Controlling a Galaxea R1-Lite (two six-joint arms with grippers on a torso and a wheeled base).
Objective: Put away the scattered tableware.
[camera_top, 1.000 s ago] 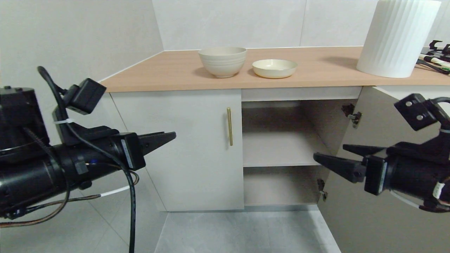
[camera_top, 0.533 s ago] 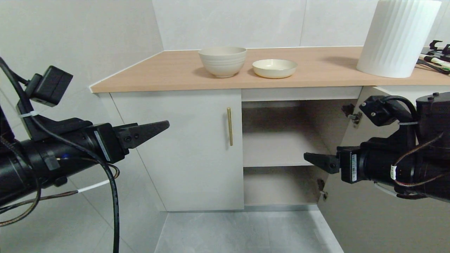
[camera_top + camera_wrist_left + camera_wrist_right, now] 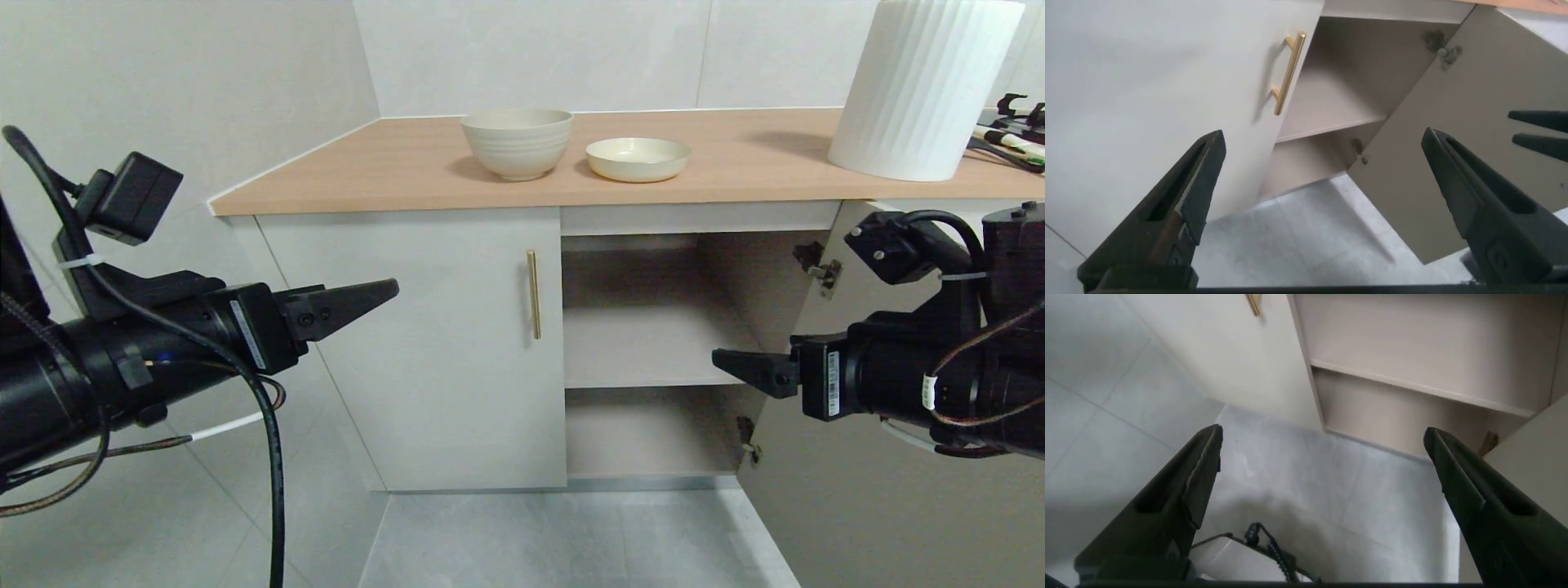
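We hold the left jaws and the right jaws spread wide and empty, low before the cabinet (image 3: 424, 343). The bowl (image 3: 516, 143) and the shallow dish (image 3: 638, 158) sit side by side on the bench (image 3: 392, 175), well above both. The open door (image 3: 816, 506) stands beside the right jaws; a white ribbed canister (image 3: 922, 90) stands on the bench's right.

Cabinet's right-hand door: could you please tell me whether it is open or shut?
Open. The right-hand door stands swung outward on its hinge, exposing the shelf; the left door is shut.
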